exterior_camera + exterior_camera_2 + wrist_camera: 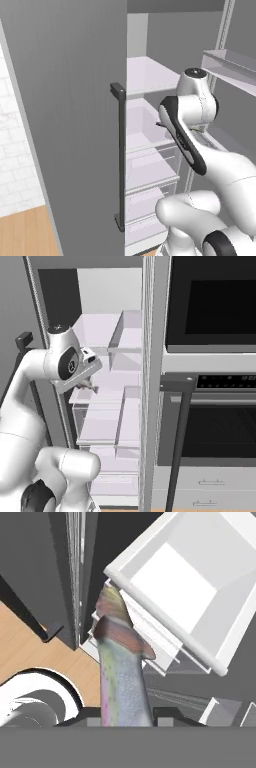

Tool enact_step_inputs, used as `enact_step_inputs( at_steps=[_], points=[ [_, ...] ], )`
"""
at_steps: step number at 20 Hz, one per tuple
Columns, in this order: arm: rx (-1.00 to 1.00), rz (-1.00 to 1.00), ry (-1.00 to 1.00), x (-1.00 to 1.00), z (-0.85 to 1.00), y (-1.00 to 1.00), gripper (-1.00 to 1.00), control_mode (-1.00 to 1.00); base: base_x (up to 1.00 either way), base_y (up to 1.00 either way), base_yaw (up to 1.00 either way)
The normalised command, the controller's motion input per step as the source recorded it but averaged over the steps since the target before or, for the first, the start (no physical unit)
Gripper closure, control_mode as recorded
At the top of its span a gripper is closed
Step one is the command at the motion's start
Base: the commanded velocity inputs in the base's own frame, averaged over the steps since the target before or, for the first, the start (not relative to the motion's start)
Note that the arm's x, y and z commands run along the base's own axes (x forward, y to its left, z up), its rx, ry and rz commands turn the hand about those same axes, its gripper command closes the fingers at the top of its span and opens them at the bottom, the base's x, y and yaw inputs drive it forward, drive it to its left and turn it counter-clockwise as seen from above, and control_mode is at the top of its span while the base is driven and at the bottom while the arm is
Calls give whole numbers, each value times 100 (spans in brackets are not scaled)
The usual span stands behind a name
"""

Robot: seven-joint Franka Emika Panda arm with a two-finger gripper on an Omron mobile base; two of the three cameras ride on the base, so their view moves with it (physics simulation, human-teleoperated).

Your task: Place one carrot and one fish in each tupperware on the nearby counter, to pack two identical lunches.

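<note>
Gripping a fish [121, 677], the gripper [125, 714] is reaching into the open refrigerator; its two dark finger tips are sitting on either side of the fish's body at the bottom of the hand view, closed against it. The fish is extending straight out from between the fingers, away from the hand, its silvery, pink-striped flank facing the camera and its greenish far end lying over the edge of a white fridge drawer [200, 587]. That drawer is lying beyond and to the upper right of the fish in the hand view, with the stepped rims of more clear shelves just beneath it. To the left of the fish in the same view, the dark grey fridge door [40, 567] is running up the frame, and a patch of wooden floor [30, 647] is showing past its lower edge.

In the right base view the gripper [89, 387] is hanging just below the white wrist, in front of the pale fridge shelves [110, 421]; what it is carrying is too small to make out there. A black wall oven [210, 406] with a long dark handle is standing to the right of the hand. In the left base view the grey fridge door [70, 110] with its black bar handle [120, 155] is standing to the left of the arm.
</note>
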Motion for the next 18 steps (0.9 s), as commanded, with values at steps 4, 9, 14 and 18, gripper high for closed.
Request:
enact_step_inputs(
  at_steps=[4, 9, 14, 18],
  points=[
    [-1, 0, 1, -25, -13, -4, 100, 100, -75, -14, 0],
    [0, 0, 0, 0, 0, 0, 100, 100, -100, -23, 0],
    [0, 0, 0, 0, 0, 0, 100, 100, -99, -76, -7],
    [0, 0, 0, 0, 0, 0, 100, 100, -27, -100, -13]
  ],
)
